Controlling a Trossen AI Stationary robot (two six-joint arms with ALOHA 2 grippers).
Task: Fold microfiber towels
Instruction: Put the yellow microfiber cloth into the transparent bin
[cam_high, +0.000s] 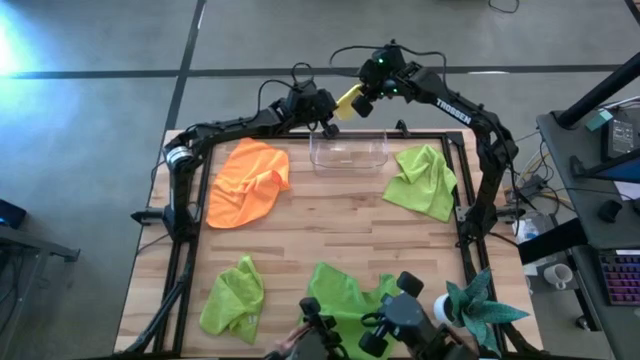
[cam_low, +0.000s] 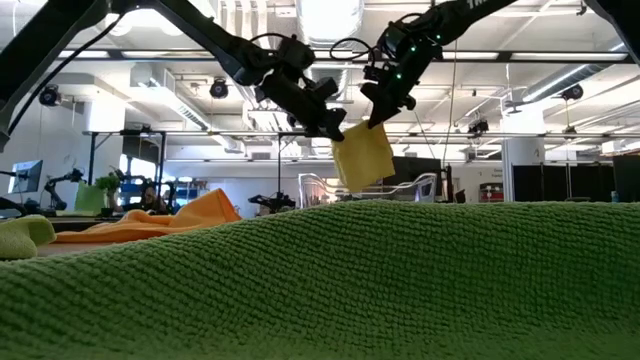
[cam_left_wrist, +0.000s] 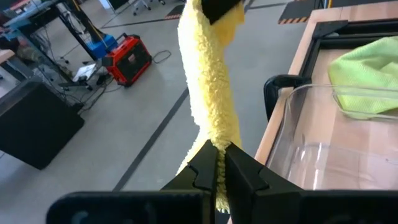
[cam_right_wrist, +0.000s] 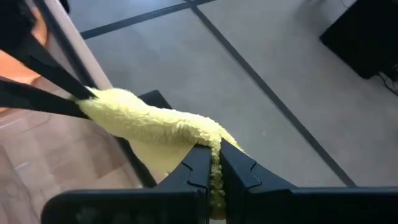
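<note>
My left jaws (cam_left_wrist: 216, 169) and my right jaws (cam_right_wrist: 214, 167) are both clamped tight on the yellow towel (cam_low: 363, 155), each pinching an edge of its thick, nubby pile. It hangs between them in the air as a small folded square, just past the far edge of the tabletop (cam_high: 330, 235), near the clear plastic bin (cam_high: 348, 152). The bin is smooth, glossy and round-cornered. The tabletop is pale butcher-block wood in a dark metal frame. On it lie the orange towel (cam_high: 248, 183), rumpled into soft ridges, and three lime green towels: one (cam_high: 424, 181) beside the bin, two (cam_high: 234, 296) (cam_high: 345, 293) crumpled at the near edge.
</note>
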